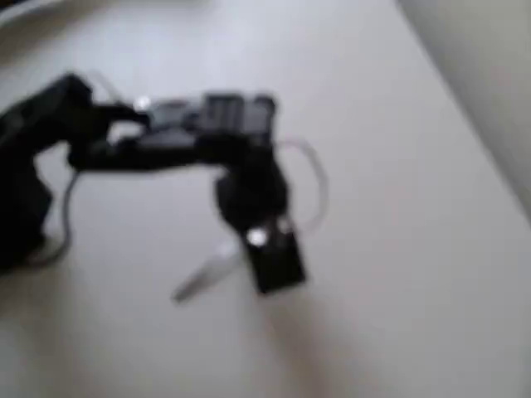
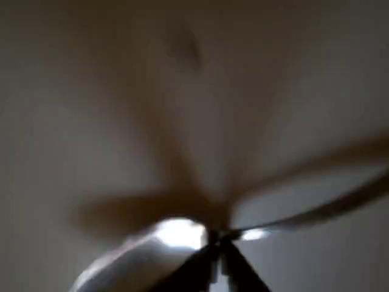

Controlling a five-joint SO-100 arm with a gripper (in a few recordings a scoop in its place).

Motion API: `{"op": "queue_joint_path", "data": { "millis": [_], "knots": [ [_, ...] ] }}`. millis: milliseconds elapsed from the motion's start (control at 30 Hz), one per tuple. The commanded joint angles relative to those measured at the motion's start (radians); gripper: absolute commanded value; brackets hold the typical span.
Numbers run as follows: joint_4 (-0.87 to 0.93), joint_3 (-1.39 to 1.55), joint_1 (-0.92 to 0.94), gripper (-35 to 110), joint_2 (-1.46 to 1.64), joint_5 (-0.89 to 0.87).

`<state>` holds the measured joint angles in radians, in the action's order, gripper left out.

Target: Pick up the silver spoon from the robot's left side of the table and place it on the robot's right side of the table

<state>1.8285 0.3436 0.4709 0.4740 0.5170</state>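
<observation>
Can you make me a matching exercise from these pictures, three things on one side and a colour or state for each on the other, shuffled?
Things:
1. silver spoon
2. gripper
3. table

Descriptions:
A. plain off-white, matte
B. black, closed around a thin shiny item
C. pale handle sticking out to the picture's left in the overhead view

Pairs: 1-C, 2-B, 3-A

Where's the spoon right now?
In the overhead view the spoon sits just below the picture's centre, its handle slanting toward the lower left over the table, its bowl end at the gripper.
</observation>
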Motion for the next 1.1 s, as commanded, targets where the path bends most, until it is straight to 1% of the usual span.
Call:
{"op": "queue_joint_path", "data": {
  "millis": [0,133,267,500,567,733,767,800,833,900,1000,1067],
  "knots": [
    [0.008,-0.129,0.081,-2,-0.078,0.118],
    [0.008,-0.235,0.141,-2,-0.129,0.232],
    [0.003,-0.245,0.179,-2,-0.133,0.293],
    [0.021,-0.268,0.192,-2,-0.140,0.310],
    [0.026,-0.210,0.183,-1,-0.084,0.281],
    [0.026,0.103,0.100,2,0.204,0.221],
    [0.026,0.163,0.074,7,0.273,0.207],
    [0.026,0.216,0.044,18,0.344,0.186],
    [0.026,0.252,0.011,21,0.411,0.152],
    [0.026,0.313,-0.060,21,0.561,0.049],
    [0.026,0.402,-0.178,20,0.841,-0.210],
    [0.025,0.479,-0.268,19,1.055,-0.350]
  ]
}}
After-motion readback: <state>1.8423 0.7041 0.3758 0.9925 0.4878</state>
